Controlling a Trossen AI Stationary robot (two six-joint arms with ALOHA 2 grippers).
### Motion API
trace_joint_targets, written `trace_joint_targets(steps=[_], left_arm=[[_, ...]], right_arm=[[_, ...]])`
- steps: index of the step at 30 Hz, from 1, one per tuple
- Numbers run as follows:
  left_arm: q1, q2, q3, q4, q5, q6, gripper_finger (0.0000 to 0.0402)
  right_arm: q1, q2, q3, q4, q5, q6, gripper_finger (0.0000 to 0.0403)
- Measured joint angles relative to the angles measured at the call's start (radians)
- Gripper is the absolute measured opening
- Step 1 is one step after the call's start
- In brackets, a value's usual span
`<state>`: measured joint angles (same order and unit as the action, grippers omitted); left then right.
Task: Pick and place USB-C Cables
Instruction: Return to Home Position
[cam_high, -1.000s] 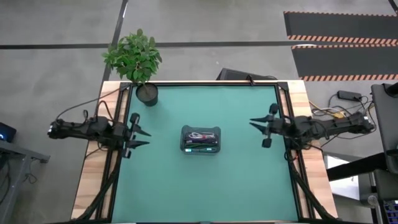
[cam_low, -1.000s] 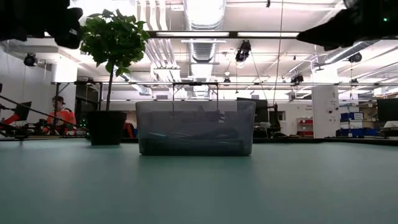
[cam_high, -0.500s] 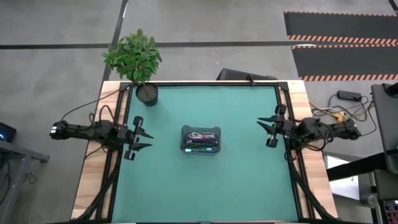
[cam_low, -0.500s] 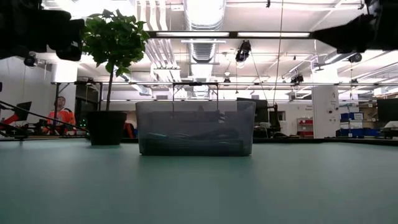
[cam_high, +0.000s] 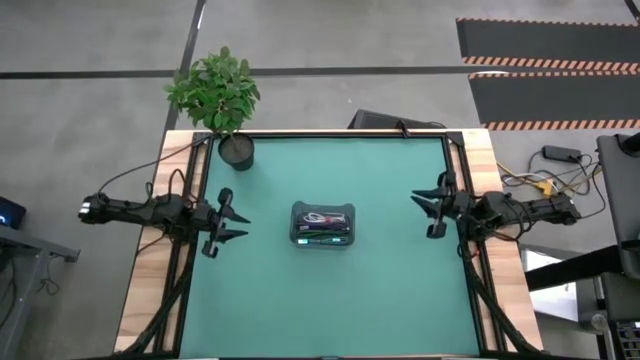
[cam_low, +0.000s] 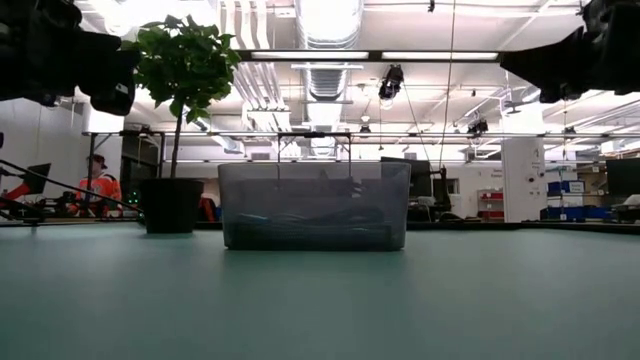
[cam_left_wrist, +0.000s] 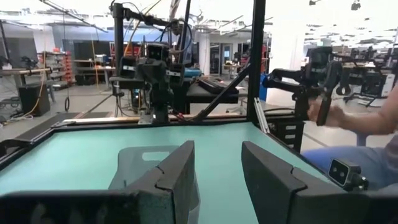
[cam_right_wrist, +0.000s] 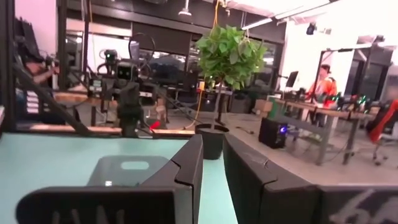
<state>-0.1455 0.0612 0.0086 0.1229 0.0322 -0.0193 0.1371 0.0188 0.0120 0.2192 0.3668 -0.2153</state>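
Observation:
A clear plastic bin (cam_high: 322, 225) stands in the middle of the green table. Several small coiled USB-C cables (cam_high: 320, 228) lie inside it: white with red, green and darker ones. In the low view they show as dark coils (cam_low: 310, 222) on the bin's floor. My left gripper (cam_high: 240, 226) hovers open to the left of the bin, pointing at it. My right gripper (cam_high: 424, 212) hovers open to the right of it, fingers toward the bin. Both wrist views show the bin (cam_left_wrist: 146, 168) (cam_right_wrist: 127, 171) beyond the parted fingers.
A potted plant (cam_high: 222, 100) stands at the table's far left corner. Bare green mat (cam_high: 330, 300) lies all around the bin. Beyond the table, a person in orange (cam_low: 98, 185) is in the room, and a person's hand (cam_left_wrist: 326, 115) holds a control arm.
My right gripper has drawn back a little toward the table's right edge, away from the bin. My left gripper has sunk slightly lower. The bin and the cables have stayed where they were.

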Motion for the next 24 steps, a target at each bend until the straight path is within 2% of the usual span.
trace_joint_targets(steps=[5, 24], left_arm=[[0.000, 0.004, 0.000, 0.000, -0.001, 0.000, 0.0118], [0.000, 0.013, -0.001, 0.000, -0.002, 0.000, 0.0118]], right_arm=[[0.000, 0.018, 0.000, -0.002, 0.000, 0.068, 0.0054], [0.000, 0.029, 0.000, -0.004, 0.000, 0.048, 0.0054]])
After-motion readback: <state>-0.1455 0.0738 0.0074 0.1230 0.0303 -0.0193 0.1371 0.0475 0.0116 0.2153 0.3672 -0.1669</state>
